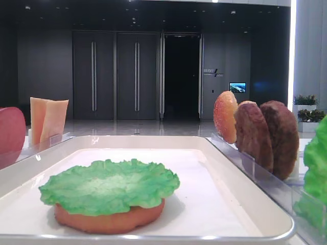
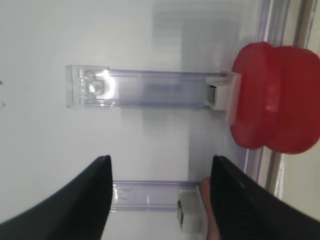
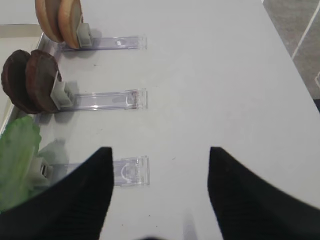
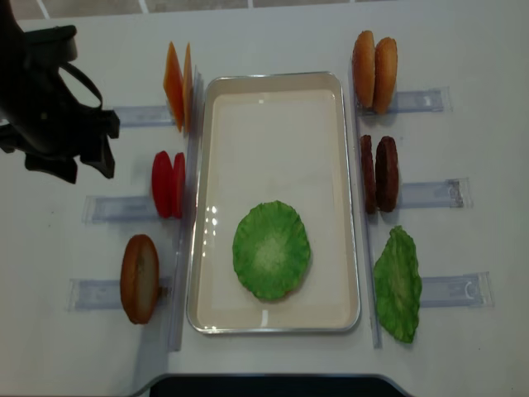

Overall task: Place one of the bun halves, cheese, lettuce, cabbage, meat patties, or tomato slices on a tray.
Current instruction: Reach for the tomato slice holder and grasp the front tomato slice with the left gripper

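Lettuce (image 1: 109,186) covers a bun half (image 1: 110,217) on the tray (image 1: 225,204).

Count's easy: one tray (image 4: 273,318), two lettuce leaves (image 4: 271,250), two tomato slices (image 4: 168,184), two meat patties (image 4: 378,174), two cheese slices (image 4: 178,85), four visible bun halves (image 4: 374,60), six clear racks (image 4: 426,193).

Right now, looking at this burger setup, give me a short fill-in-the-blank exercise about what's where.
1. On the tray, a lettuce leaf lies on top of a ____.
2. The tomato slices stand on the tray's ____ side.
3. The meat patties number ____.
4. The left gripper has its jaws ____.

Missing words: bun half; left; two; open
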